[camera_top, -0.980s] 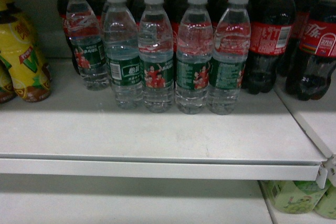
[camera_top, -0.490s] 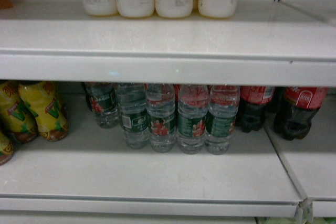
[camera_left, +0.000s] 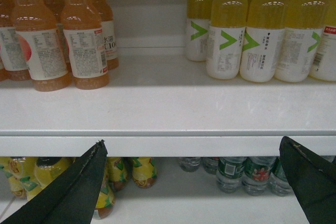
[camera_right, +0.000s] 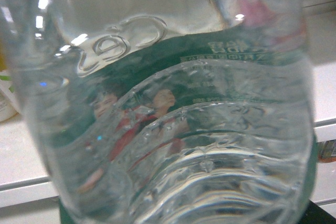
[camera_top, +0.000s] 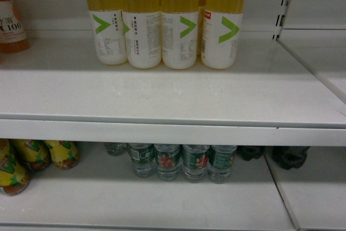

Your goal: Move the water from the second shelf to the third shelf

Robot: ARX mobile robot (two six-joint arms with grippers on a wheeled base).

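Note:
A clear ribbed water bottle [camera_right: 173, 129] with a dark green label and red-shirted figures fills the right wrist view, held close to the camera. Only a dark corner of my right gripper's fingers [camera_right: 316, 216] shows under it. Several more water bottles [camera_top: 168, 162] stand on the lower shelf [camera_top: 162, 204], also seen in the left wrist view as water bottles [camera_left: 247, 174]. My left gripper [camera_left: 191, 182] is open and empty, its black fingers wide apart in front of the upper shelf's edge [camera_left: 168, 145]. Neither gripper shows in the head view.
Yellow drink bottles with white labels [camera_top: 162, 25] stand at the back of the upper shelf [camera_top: 162, 101]. Orange drink bottles [camera_left: 79, 40] are at its left. Yellow tea bottles [camera_top: 32, 158] and dark cola bottles [camera_top: 281, 156] flank the water. A slotted upright [camera_top: 284, 4] bounds the right.
The head view has climbed from the water shelf to the shelf above. The water bottles have slid from the middle of the picture to its bottom.

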